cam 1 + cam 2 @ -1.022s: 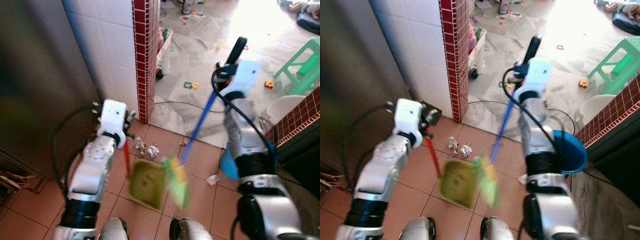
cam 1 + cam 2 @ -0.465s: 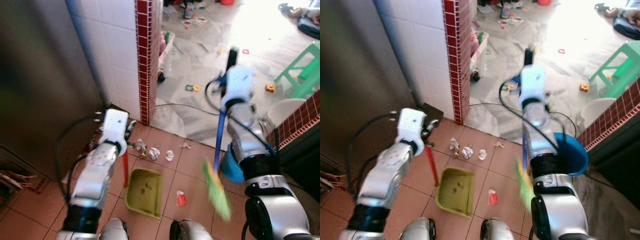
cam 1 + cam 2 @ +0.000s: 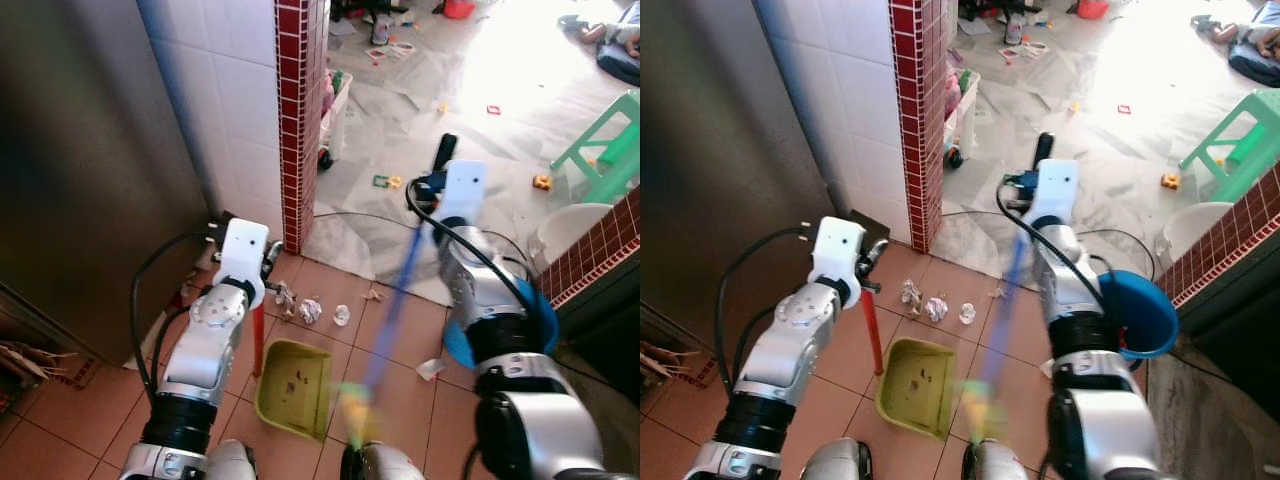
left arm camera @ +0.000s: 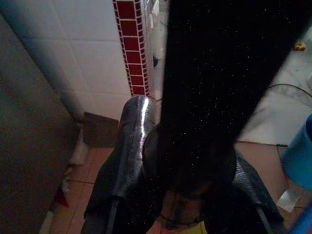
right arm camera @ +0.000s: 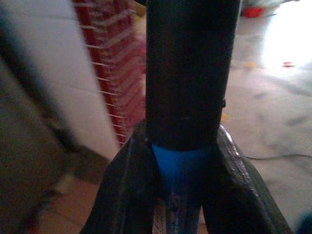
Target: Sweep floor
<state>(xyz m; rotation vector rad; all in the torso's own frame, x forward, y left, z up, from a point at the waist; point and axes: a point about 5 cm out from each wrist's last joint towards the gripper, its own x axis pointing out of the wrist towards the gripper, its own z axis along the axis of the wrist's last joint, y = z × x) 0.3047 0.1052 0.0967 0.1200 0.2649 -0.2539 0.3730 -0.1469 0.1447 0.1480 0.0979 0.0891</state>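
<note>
A yellow-green dustpan (image 3: 295, 388) lies on the terracotta tiles in front of my feet. Its red handle (image 3: 257, 340) rises to my left gripper (image 3: 868, 262), which is shut on it. My right gripper (image 3: 443, 165) is shut on the black grip of a broom whose blue handle (image 3: 400, 285) slants down and left. The green bristles (image 3: 355, 412) are a blur by the pan's right front corner. Three crumpled paper scraps (image 3: 310, 310) lie just beyond the pan. In the right wrist view the fingers (image 5: 126, 175) clamp the blue shaft (image 5: 181, 165).
A white tiled wall ends in a red brick edge (image 3: 296, 110), with a steel surface (image 3: 80, 180) to its left. A blue bucket (image 3: 1146, 315) and a brick counter (image 3: 600, 250) stand close on the right. A paper scrap (image 3: 430, 368) lies nearby. Toys, a cable (image 3: 360, 212) and a green stool (image 3: 610, 140) lie farther out.
The broom head has swung from my right side back left to the dustpan's edge. The small red scrap beside the pan is now hidden under the blurred bristles. The dustpan stays put.
</note>
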